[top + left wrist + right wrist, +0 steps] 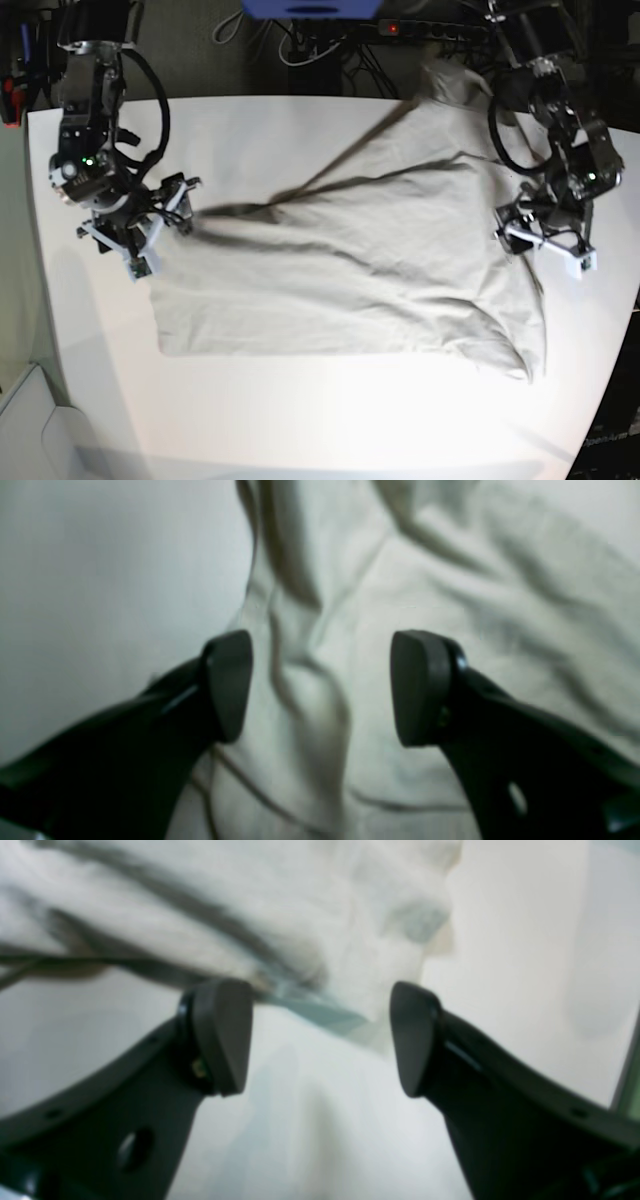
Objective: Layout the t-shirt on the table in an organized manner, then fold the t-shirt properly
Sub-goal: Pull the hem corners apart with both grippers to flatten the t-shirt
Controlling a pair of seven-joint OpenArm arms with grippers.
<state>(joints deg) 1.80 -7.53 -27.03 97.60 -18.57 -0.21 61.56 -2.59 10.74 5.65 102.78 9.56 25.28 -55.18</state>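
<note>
Dark pads [227, 685] of the left claw [320, 685] are filling the bottom of the left wrist view, standing well apart with nothing between them; below the gap the t-shirt [410, 605] is lying in soft creases, and the worktop [100, 580] is showing bare along the left. This whole picture is blurring, so the seam lines near the bottom edge are hard to follow.

Turning to the right wrist view, the right claw [320, 1037] is likewise gaping, empty, over the white worktop [310, 1140]. A smeared edge of the t-shirt [250, 900] is hanging across the top, too blurred to tell whether it is touching the surface.

Seen from the base view, the t-shirt [350, 270] is lying spread across the middle of the worktop [330, 420], wrinkled, its far corner trailing toward the back edge. Its right claw [140, 235] is hovering at the cloth's left edge, its left claw [545, 240] at the right edge. Cables and a blue object [310, 8] behind are getting cut off by the frame
</note>
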